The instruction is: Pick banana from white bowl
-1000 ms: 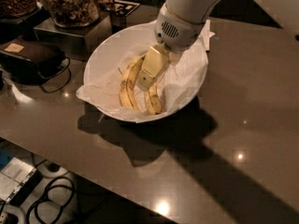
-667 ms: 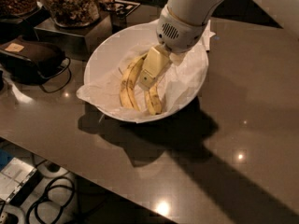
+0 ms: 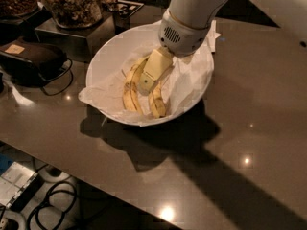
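Dark, glossy counter (image 3: 249, 128), dim room, small ceiling lights reflected in the surface. The white bowl (image 3: 98, 63) sits toward the far left of centre. It is wide and shallow and lined with crinkled white paper (image 3: 189, 83) that spills over the near-left rim.

Your arm (image 3: 196, 4) enters from the far right, thick and white, and slopes down toward the left. Its round wrist housing (image 3: 184, 32), vent grille facing you, hangs over the far right part of the bowl. From it the cream-coloured gripper (image 3: 145, 84) angles down and left into the middle of the bowl, its tip low on the fruit.

The banana (image 3: 157, 104) lies on the paper inside the bowl, near side, just right of the gripper tip. Its upper end is hidden under the gripper. A second banana (image 3: 128, 94), more curved, lies just left of it, running from far to near. The gripper overlaps both. You cannot tell whether it is gripping either one or only resting above them.

Far left on the counter there is a glass jar of snacks (image 3: 72, 4) on a dark box (image 3: 67, 35). A black pouch (image 3: 29, 56) with a trailing cord sits nearer. On the floor at near left lie coiled cables (image 3: 53, 202).
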`<act>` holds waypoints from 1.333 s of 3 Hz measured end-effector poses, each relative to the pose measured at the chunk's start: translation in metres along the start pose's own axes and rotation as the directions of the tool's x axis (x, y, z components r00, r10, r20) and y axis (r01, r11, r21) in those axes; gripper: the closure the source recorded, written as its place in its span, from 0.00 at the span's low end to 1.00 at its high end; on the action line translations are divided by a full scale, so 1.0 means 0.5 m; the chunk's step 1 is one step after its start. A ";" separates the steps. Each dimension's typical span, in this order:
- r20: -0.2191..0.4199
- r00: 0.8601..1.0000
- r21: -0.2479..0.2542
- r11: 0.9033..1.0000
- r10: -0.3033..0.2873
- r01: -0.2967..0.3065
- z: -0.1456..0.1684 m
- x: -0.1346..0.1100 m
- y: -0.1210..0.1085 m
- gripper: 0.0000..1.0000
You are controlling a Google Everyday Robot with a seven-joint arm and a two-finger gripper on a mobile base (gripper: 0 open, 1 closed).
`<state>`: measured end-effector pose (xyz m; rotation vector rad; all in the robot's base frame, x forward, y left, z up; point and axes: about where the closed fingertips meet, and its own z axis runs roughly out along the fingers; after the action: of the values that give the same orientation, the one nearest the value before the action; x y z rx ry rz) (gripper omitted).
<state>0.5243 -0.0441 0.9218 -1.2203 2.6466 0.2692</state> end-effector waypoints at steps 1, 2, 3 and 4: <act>0.000 1.000 0.000 1.000 0.000 0.000 0.000 0.000 0.000 0.00; 0.000 1.000 0.000 1.000 0.000 0.000 0.000 0.000 0.000 0.00; -0.021 1.000 0.010 1.000 0.014 -0.014 0.007 -0.003 0.004 0.00; -0.077 0.995 0.011 0.998 0.055 -0.055 0.035 -0.006 0.012 0.00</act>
<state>0.5238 -0.0339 0.9061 -1.1796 2.7476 0.2237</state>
